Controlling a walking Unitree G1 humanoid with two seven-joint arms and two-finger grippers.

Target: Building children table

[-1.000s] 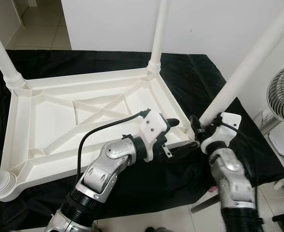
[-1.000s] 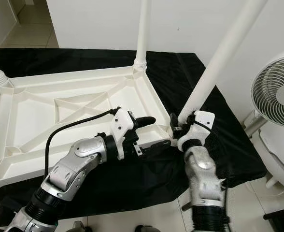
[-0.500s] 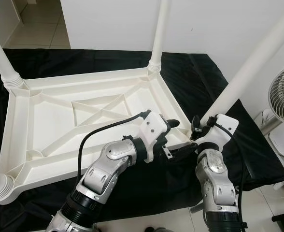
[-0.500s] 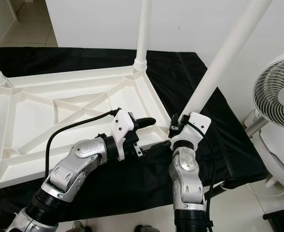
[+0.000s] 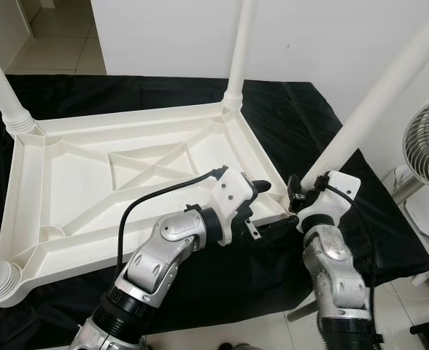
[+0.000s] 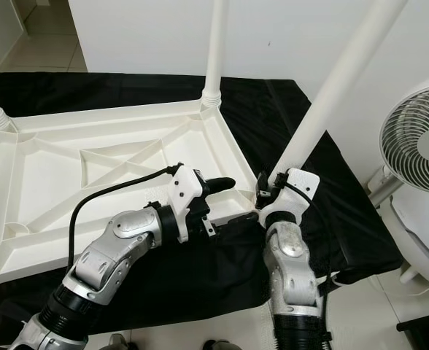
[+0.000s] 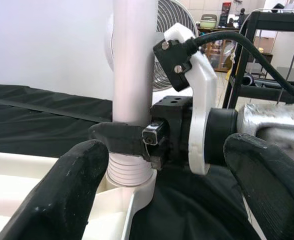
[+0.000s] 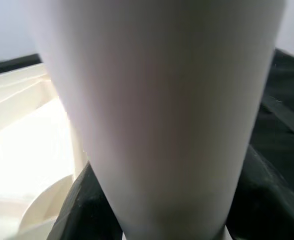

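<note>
The upturned white tabletop (image 5: 120, 182) lies on a black cloth (image 5: 302, 124). At its near right corner the right gripper (image 5: 296, 198) has its jaws clamped round the base of a white leg (image 5: 375, 95). Just beside it, over the tabletop's rim, the left gripper (image 5: 262, 208) hovers, jaws apart.

The upturned table (image 5: 120, 182) and its legs (image 5: 375, 102) are plain cream-white, lying on a black cloth (image 5: 302, 124), while the silver arms end in black fingers (image 7: 67, 200) with white wrist housings (image 5: 233, 193), beside a white fan (image 6: 419, 142).
</note>
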